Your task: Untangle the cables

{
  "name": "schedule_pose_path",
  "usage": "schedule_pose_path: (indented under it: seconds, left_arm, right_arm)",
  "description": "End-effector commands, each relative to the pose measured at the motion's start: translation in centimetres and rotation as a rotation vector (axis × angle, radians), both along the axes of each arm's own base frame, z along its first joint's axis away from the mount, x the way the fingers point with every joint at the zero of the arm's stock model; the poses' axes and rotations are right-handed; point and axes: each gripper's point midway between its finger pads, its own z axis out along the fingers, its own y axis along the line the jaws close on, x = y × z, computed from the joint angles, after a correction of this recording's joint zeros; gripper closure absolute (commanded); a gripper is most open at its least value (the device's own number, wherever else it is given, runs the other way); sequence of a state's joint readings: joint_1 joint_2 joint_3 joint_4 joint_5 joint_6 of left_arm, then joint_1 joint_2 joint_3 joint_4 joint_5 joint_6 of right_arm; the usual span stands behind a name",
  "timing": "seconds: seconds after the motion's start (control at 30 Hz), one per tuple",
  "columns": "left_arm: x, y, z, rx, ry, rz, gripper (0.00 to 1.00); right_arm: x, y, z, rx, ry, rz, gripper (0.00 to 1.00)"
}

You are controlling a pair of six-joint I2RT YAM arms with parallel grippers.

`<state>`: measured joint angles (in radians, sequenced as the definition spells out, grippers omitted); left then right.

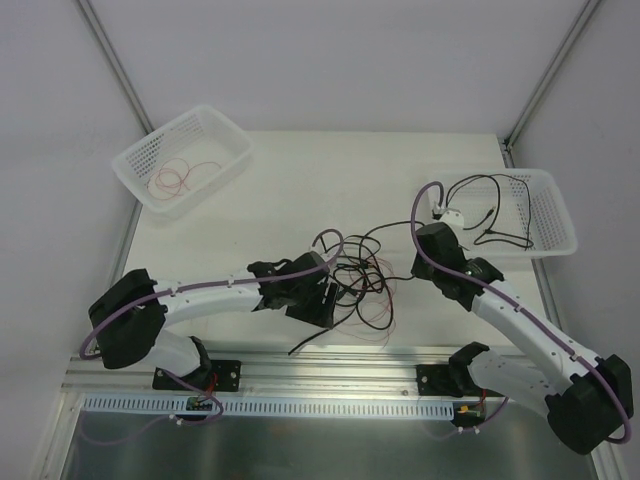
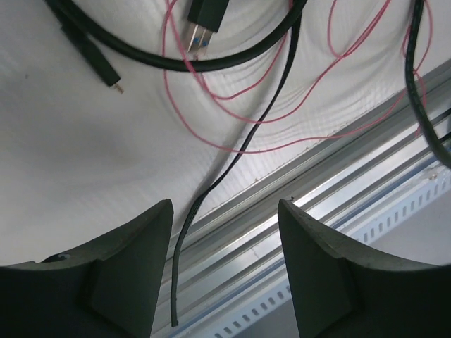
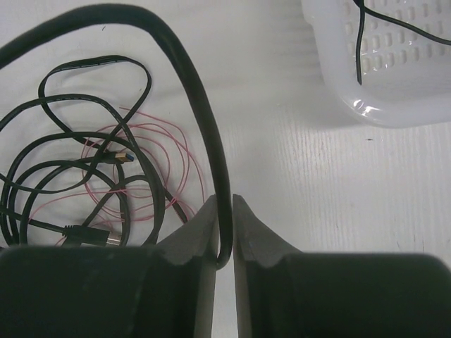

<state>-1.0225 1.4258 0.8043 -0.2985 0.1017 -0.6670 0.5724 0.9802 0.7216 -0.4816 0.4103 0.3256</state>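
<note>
Looking light, thin and floppy, the cables should bend easily but catch on each other. Some are black with little plugs and some are thin red wires. They lie in a messy pile on the table between the arms. The right gripper is squeezed almost shut on one black cable. The left gripper is open and holds nothing. It sits over a loose black end, which looks like a good place to grab.
</note>
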Motion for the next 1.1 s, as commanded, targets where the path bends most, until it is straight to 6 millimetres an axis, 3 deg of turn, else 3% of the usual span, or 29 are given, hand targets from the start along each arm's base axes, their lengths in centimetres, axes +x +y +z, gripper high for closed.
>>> schedule_pose_path:
  seconds: [0.0,0.1,0.2,0.33,0.5,0.7,0.9,1.07]
  left_arm:
    - [-1.4,3.3,0.1,0.084,0.023,0.040,0.38]
    - [-1.7,5.3,-0.1,0.136,0.014,0.075,0.38]
    - [-2.1,6.1,-0.3,0.143,0.020,0.099,0.38]
    - [-0.4,6.3,-0.2,0.167,-0.040,0.179,0.38]
    - [3.2,3.3,2.8,0.098,-0.149,0.255,0.39]
    - [7.0,-1.3,5.3,-0.036,-0.218,0.349,0.45]
    - [8.4,-3.1,2.9,0.029,-0.208,0.339,0.50]
    - [9.2,-3.2,0.4,0.098,-0.199,0.344,0.56]
  right_arm:
    - [0.8,-0.2,0.7,0.028,-0.044,-0.035,0.84]
    - [1.8,-0.6,0.6,0.031,-0.050,-0.077,0.85]
    - [3.2,-1.2,1.1,0.039,-0.060,-0.134,0.85]
    - [4.6,-2.0,2.1,0.046,-0.077,-0.195,0.82]
    - [4.7,-0.8,2.7,0.077,-0.059,-0.131,0.82]
    - [4.0,-0.3,1.5,0.098,-0.036,-0.106,0.82]
    - [4.0,0.2,1.2,0.120,-0.034,-0.086,0.82]
    - [3.8,0.3,1.4,0.130,-0.041,-0.075,0.82]
